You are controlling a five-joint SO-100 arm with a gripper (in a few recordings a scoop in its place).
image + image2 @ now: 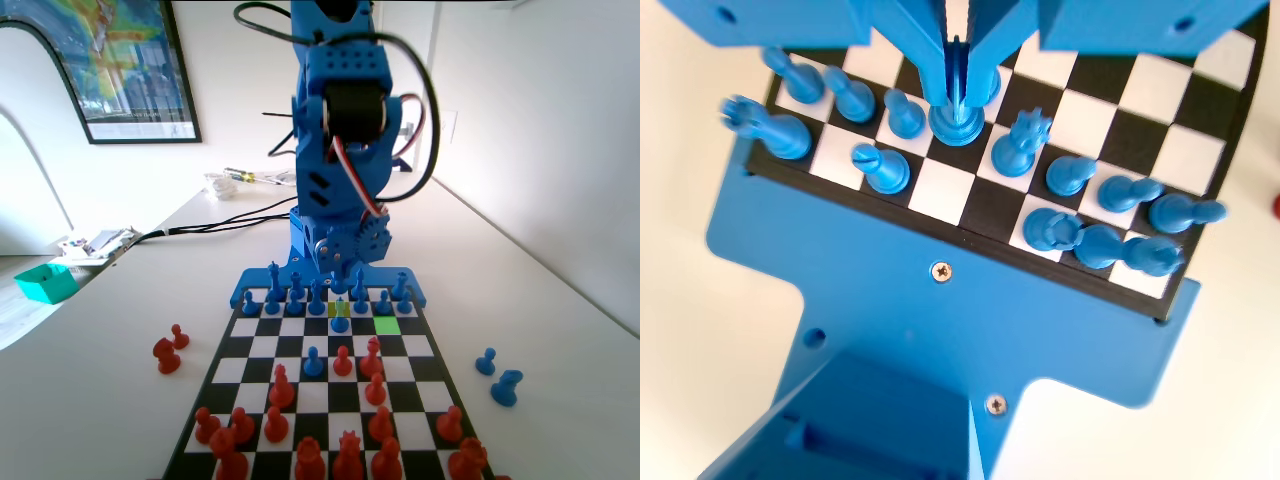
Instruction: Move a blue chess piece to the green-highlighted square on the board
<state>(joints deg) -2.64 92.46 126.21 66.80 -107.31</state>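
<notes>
Red pieces (345,455) crowd the near rows of the board (222,371) in the fixed view, with 2 more red ones (167,352) off the board on the white counter (560,330) at the left and 2 blue ones (498,378) off it at the right. Farther up, 1 blue pawn (313,362) stands alone among the red pawns in mid-board. Beyond that lies the green-highlighted square (386,325), bare, in the second row from the far edge. The paler yellow-green square (340,309) lies 2 columns to its left in that view, and on it stands the blue chess piece (340,320), a small pawn with a round head and flared base, upright.

The pincer (958,95) comes straight down over that pawn. In the wrist view the 2 jaws are drawn in close together at the pawn's head, but they are not pinching it, while its base (956,125) looks seated on its square. The pawn's long axis runs vertical, in line with the jaws, so a straight lift should clear it.

The coming move turns on 1 relation: the green square sits 2 columns over from the pawn's square, to the right in the fixed view. The carry is short and sideways, past the blue back-row pieces (300,292) at the far edge.
</notes>
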